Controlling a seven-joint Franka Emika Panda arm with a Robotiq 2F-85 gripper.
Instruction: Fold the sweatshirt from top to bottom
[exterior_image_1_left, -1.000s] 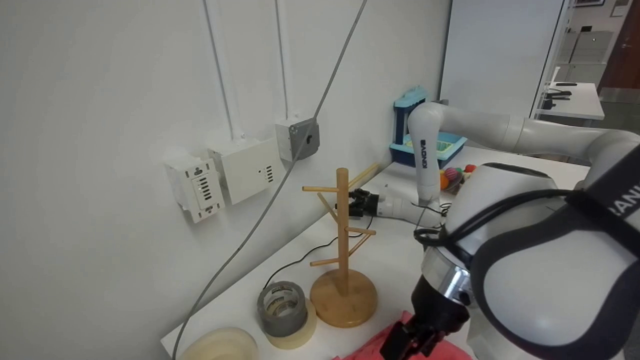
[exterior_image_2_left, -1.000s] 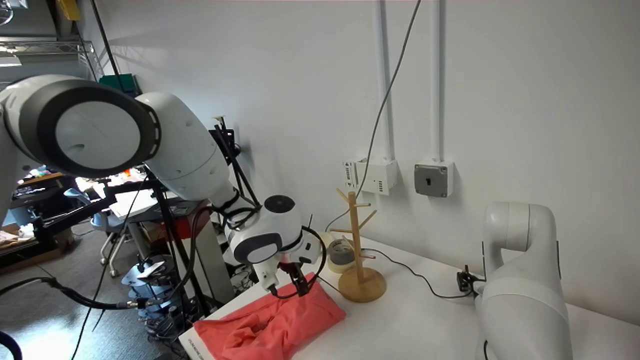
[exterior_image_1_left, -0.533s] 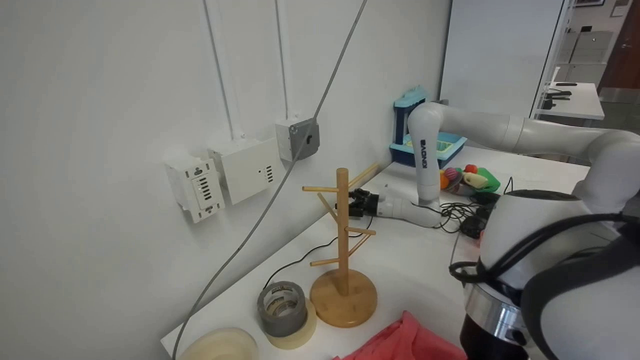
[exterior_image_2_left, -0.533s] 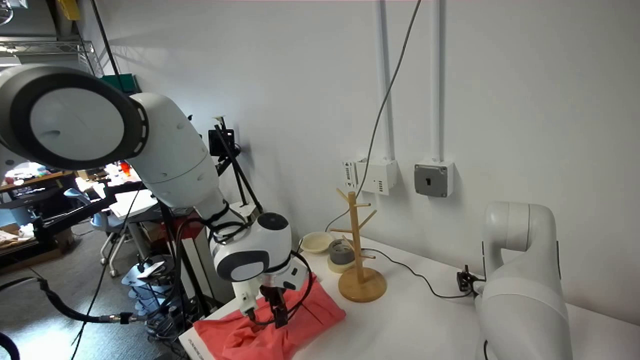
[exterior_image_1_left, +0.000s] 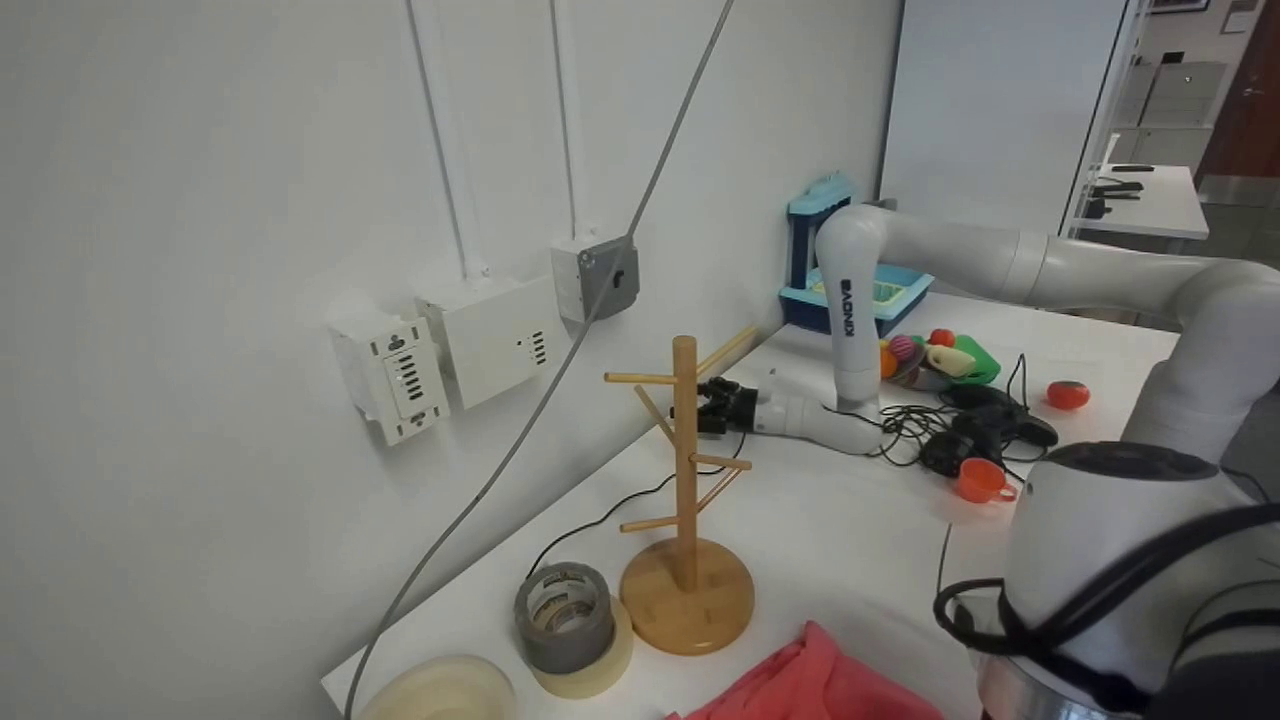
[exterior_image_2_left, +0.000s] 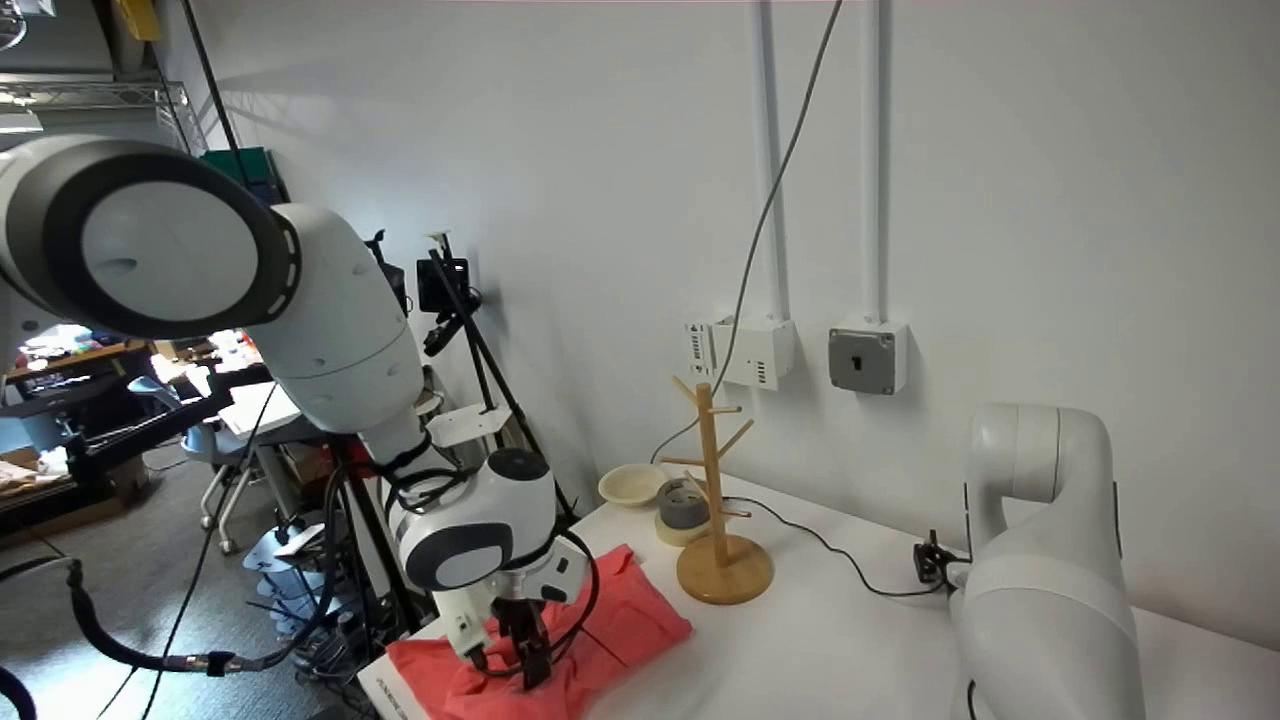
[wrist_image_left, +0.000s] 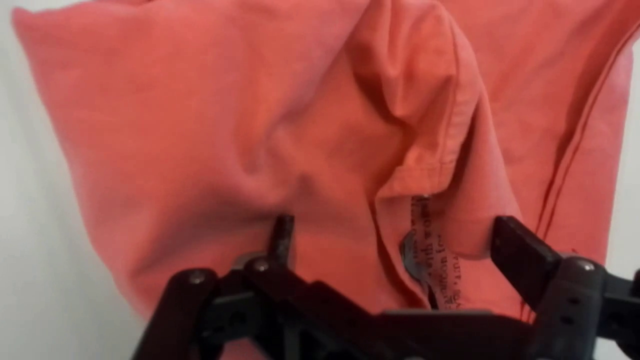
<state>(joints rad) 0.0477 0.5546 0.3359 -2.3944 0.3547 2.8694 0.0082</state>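
Observation:
The coral-red sweatshirt lies bunched and folded on the white table in both exterior views. In the wrist view the sweatshirt fills most of the picture, with creases, a raised fold and dark printed lettering showing in an opening between the fingers. My gripper is open, its two fingertips wide apart over the fabric, with nothing held between them. In an exterior view the gripper points down over the sweatshirt's middle; whether the tips touch the fabric I cannot tell. Elsewhere the gripper is below the picture's edge.
A wooden mug tree stands beside the sweatshirt. Stacked tape rolls and a cream bowl are near it. A second white arm rests across the table. A red cup and black cables lie farther along.
My open gripper has moved away from the sweatshirt's end near the tape rolls and bowl, back and down over its middle. The sweatshirt shows no clear movement.

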